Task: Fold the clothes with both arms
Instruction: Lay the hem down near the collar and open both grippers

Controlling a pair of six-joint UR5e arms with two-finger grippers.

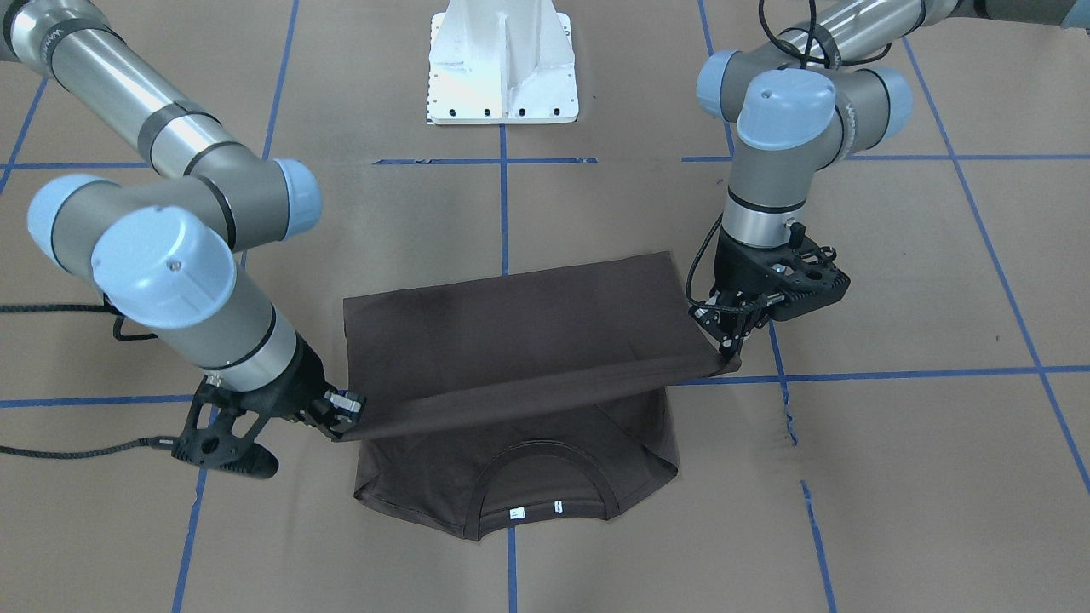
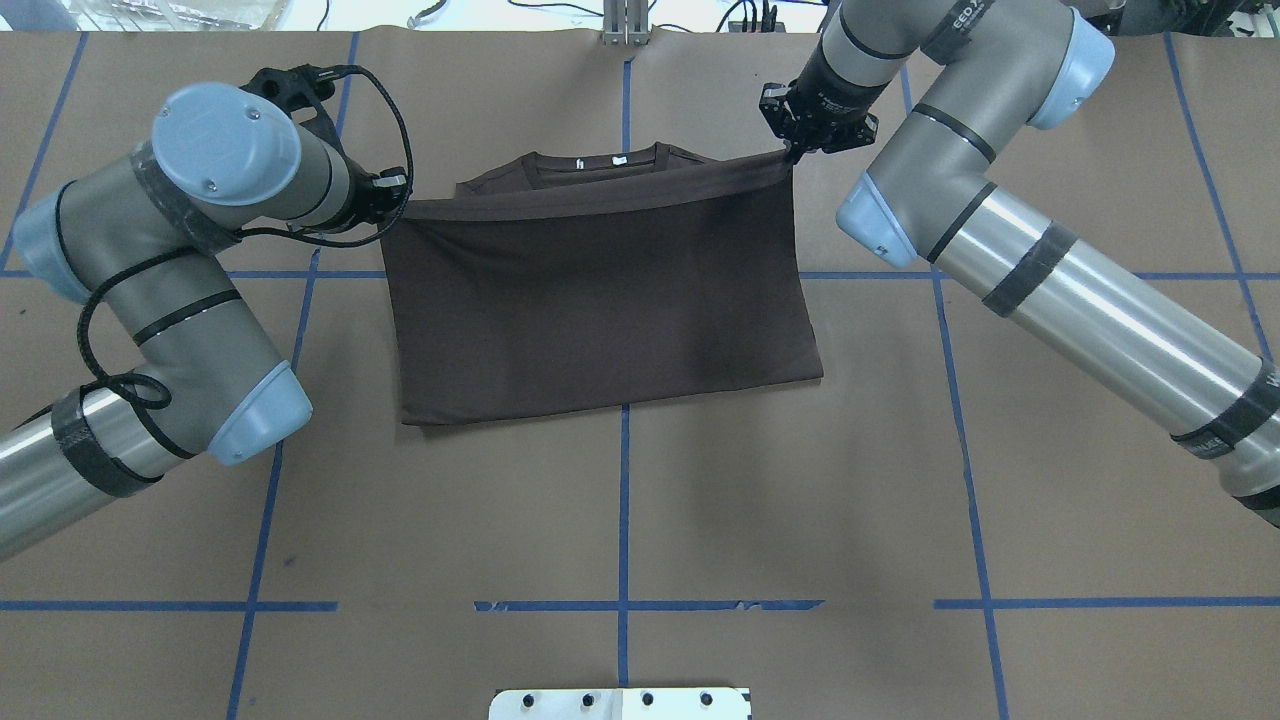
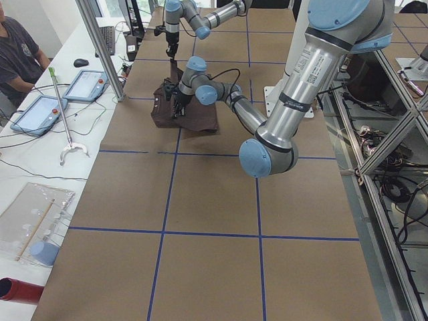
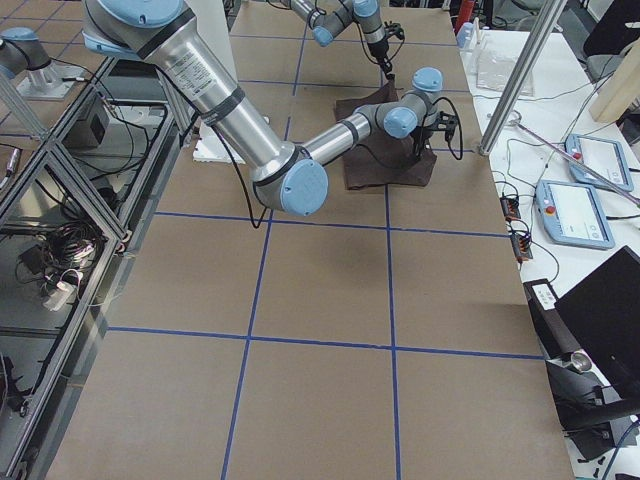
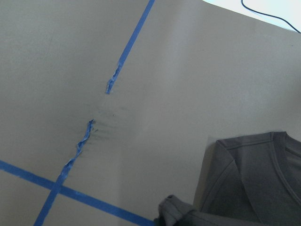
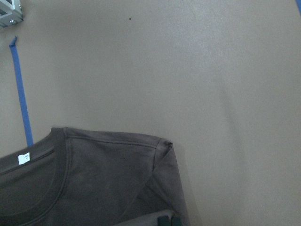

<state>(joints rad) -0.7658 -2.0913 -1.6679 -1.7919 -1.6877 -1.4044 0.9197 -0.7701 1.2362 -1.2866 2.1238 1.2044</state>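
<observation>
1. Your T-shirt lies near the middle of the surface, in front of the white pedestal base.
2. The collar end lies flat on the side away from the robot. Two small white tags show inside the neck.
3. The opposite edge is lifted off the surface and stretched in a taut line between the two tools. In the overhead view that line hangs just short of the collar, so the raised layer covers most of the shirt's body.
4. Your left tool is pinched narrow on one corner of the lifted edge, with the cloth bunched at its tips. Its wrist view shows that bunch at the bottom of the frame, and a shoulder and part of the neckline flat on the surface beyond it.
5. Your right tool is clamped on the other corner of that edge, at the opposite side of the shirt. Its wrist view looks down on the other shoulder and the collar with one white tag.
6. Both tools hold their corners above the surface, which is brown and crossed by blue tape lines.
</observation>
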